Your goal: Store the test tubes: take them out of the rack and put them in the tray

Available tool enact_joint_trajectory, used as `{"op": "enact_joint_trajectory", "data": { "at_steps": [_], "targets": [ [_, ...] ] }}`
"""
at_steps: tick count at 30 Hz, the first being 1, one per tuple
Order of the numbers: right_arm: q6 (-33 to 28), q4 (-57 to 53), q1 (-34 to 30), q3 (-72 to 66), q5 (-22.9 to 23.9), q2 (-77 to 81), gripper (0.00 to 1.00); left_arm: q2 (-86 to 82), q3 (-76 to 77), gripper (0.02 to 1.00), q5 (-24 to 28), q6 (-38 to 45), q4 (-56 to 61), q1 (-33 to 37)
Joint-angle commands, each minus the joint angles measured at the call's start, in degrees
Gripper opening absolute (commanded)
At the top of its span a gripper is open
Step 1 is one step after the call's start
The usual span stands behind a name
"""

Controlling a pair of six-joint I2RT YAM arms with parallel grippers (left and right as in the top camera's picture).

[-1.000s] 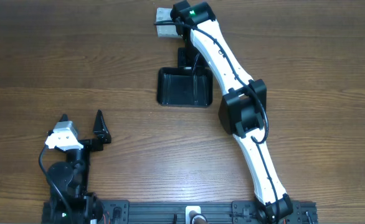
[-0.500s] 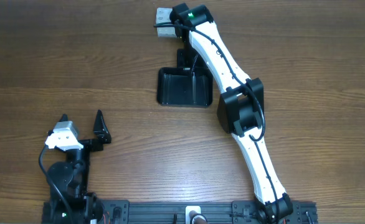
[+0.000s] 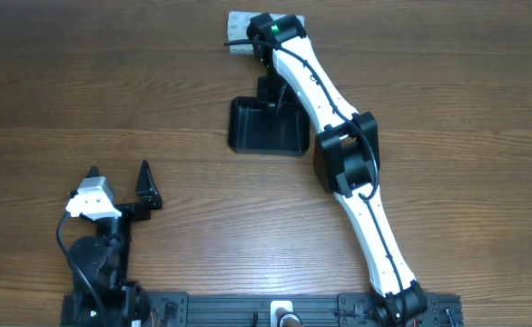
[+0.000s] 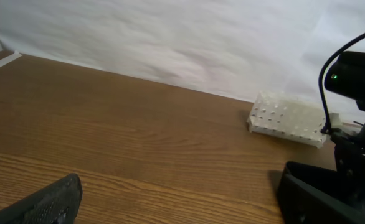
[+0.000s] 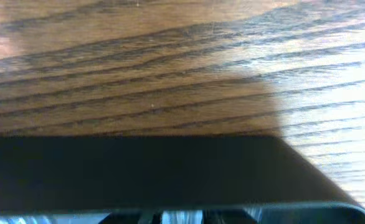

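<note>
Two arms work at a wooden table [image 3: 448, 82]. The left gripper [image 3: 118, 171] sits in the lower left of the top view, close to its own base. Its pincer is spread wide apart with nothing between, and it is well apart from the task's things. In the left wrist view one dark finger [image 4: 45, 204] shows at the lower left over bare wood.

The white test tube rack [image 3: 240, 20] stands at the top centre of the top view. In the left wrist view it is right of centre, in front of a white backdrop [image 4: 170, 37]. Tubes in the rack are too small to make out.

The black tray [image 3: 233, 127] lies just below the rack in the top view, with a strip of table between them.

The right arm [image 3: 339, 109] reaches from the lower right corner up and left across the frame. Its wrist covers the rack's right end. The right gripper [image 3: 273, 94] hangs down at the tray's upper edge. Cannot tell if this pincer is apart, together or clamped on anything.

The right wrist view has wood grain across the top and the tray's black wall as a wide band across the lower half. A pale blur sits at the very bottom, and what it is cannot be told.
</note>
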Motion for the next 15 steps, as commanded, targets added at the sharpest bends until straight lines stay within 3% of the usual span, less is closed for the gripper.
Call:
{"op": "enact_joint_trajectory", "data": {
  "at_steps": [1, 15],
  "targets": [
    [0.4, 0.1, -0.1, 0.7, -0.3, 1.1, 0.299, -0.3, -0.3, 0.998, 0.8, 0.9, -0.2, 0.3],
    [0.4, -4.5, 1.2, 0.9, -0.5, -4.9, 0.395, -0.3, -0.3, 0.998, 0.8, 0.9, -0.2, 0.3]
  ]
}}
